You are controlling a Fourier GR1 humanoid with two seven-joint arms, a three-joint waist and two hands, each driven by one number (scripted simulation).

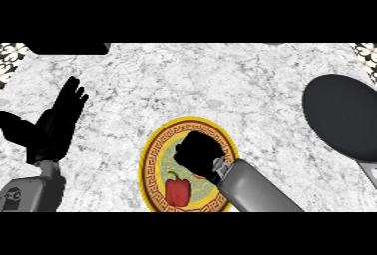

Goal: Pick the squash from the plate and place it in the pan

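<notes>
Left hand (55, 122): rests at left edge of desk (184, 79), fingers straight and up, holds nothing.

Plate (156, 149): yellow patterned rim, near centre. Red pepper (177, 191) lies on its near part; leave it alone.

Right hand (199, 154): above plate centre, looks clenched over something; only small reddish bit shows under it. Squash itself hidden, probably beneath this hand.

Advice: confirm fingers enclose squash before lifting, raise straight up clear of rim and pepper.

Pan (342, 117): dark, far right, well apart from plate; carry there, lower inside.

Red pepper (177, 191) on yellow key-patterned plate (157, 144); dark grey pan (342, 117).
</notes>
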